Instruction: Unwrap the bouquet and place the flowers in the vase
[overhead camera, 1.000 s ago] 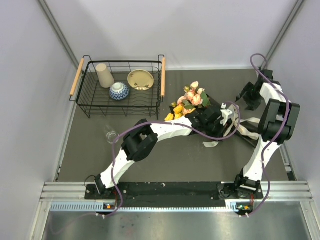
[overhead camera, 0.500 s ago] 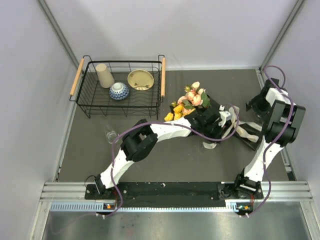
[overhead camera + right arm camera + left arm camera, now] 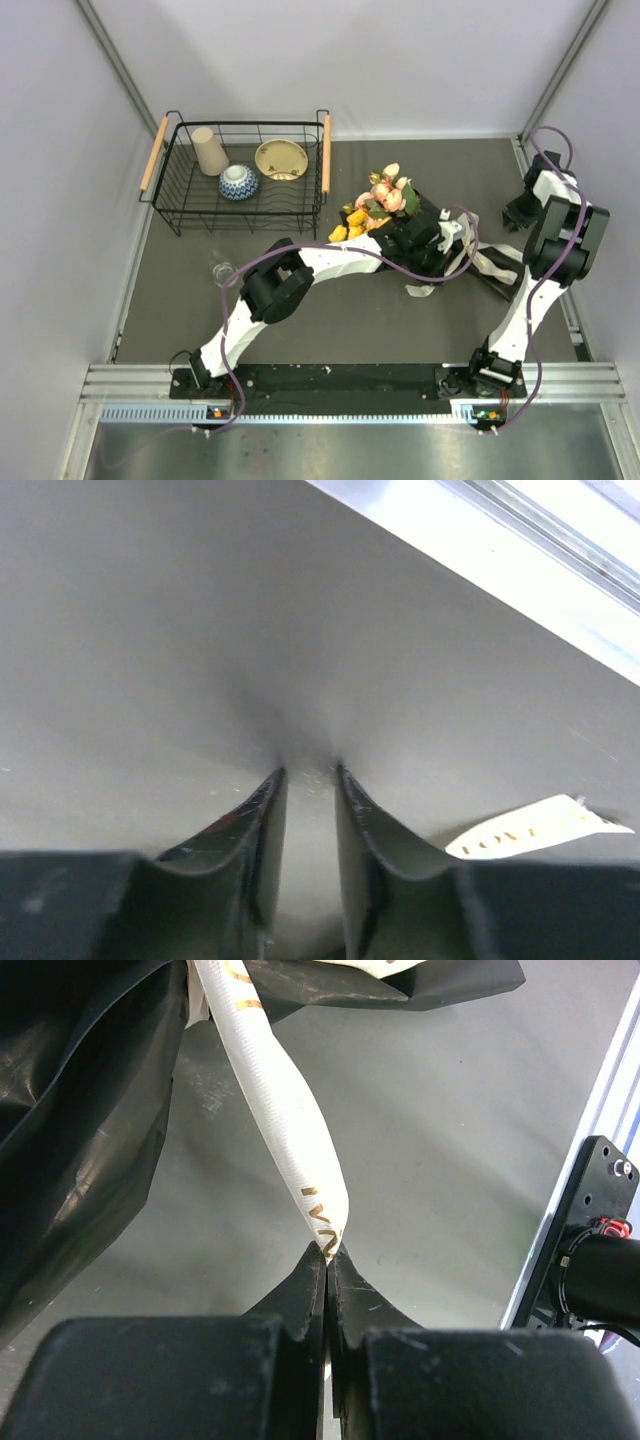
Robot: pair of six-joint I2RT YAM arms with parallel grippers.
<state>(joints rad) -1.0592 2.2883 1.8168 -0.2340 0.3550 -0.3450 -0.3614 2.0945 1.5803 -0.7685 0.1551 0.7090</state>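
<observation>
The bouquet lies at mid-table, its flowers (image 3: pixel 385 195), yellow and peach-pink roses, pointing toward the basket. Its black paper (image 3: pixel 425 238) (image 3: pixel 80 1140) lies under my left wrist. My left gripper (image 3: pixel 452 233) (image 3: pixel 328 1247) is shut on the cream ribbon (image 3: pixel 280 1100), pinching its end at the fingertips. More ribbon (image 3: pixel 492 263) trails to the right on the table. My right gripper (image 3: pixel 514 213) (image 3: pixel 310 772) is open by a narrow gap, its tips down on the bare table near the right edge, with nothing between them. The small clear vase (image 3: pixel 222 271) stands far to the left.
A black wire basket (image 3: pixel 168 205) at the back left holds a beige cup (image 3: pixel 209 151), a blue-patterned bowl (image 3: pixel 239 182) and a cream dish (image 3: pixel 281 159). A loose ribbon end (image 3: pixel 530 828) lies near my right gripper. The table's metal rail (image 3: pixel 520 540) runs close by.
My right arm swung right toward the table's edge, away from the bouquet, and its jaws narrowed. The left gripper stayed shut on the ribbon in place.
</observation>
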